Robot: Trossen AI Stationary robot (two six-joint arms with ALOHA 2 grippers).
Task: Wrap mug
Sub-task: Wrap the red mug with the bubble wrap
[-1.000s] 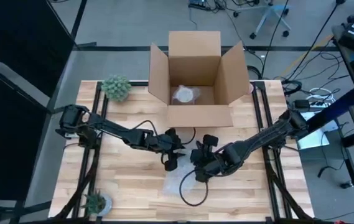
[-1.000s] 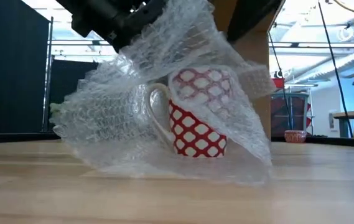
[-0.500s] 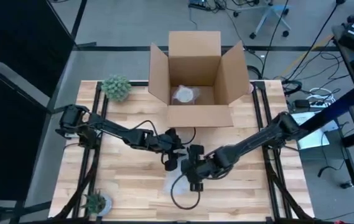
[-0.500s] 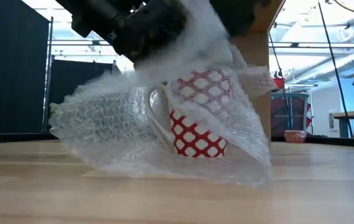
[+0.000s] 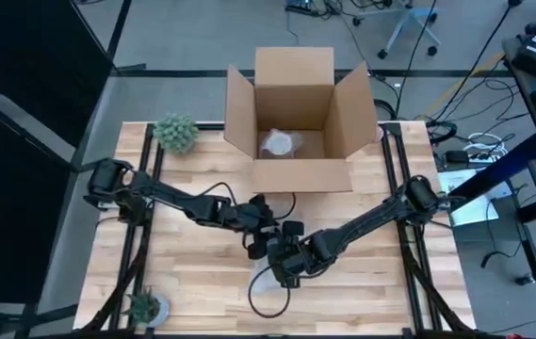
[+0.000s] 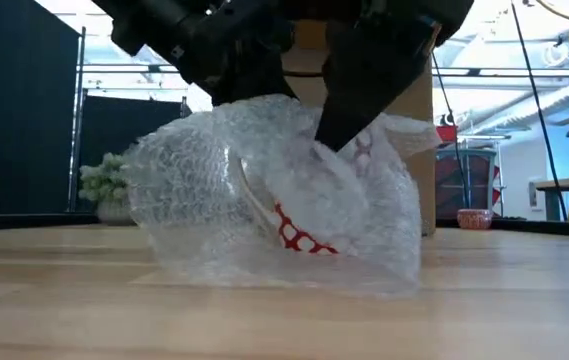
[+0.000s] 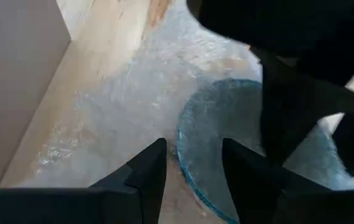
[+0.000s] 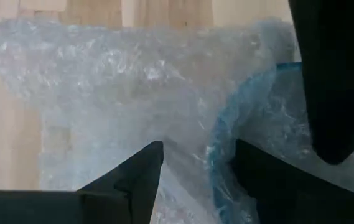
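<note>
A red mug with white diamonds stands on the table under clear bubble wrap, only its lower part showing. Its blue rim shows through the wrap in both wrist views. My left gripper reaches down to the mug from the table's left. My right gripper comes from the right and sits on top of the wrapped mug, where a dark finger meets the wrap. In the high view the arms hide the mug. My left gripper points down at the mug. The blue rim runs between its two fingers, under a layer of wrap. The mug's base rests on wrap on the table. My right gripper has bubble wrap bunched between its two fingers, right beside the mug's rim. It comes from above, slanting from the table's right. The wrap lies pulled over the mug's top, its lower edge on the table.
An open cardboard box stands at the far middle with a wrapped thing inside. Small plants sit at the far left and near left. A black cable loop lies near the wrap. Bare wood lies left and right.
My right gripper has moved toward the table's left and near edge and come down onto the mug. The raised flap of bubble wrap has been folded over the mug, which now shows only at its base. The wrap's lower edge stayed on the table.
</note>
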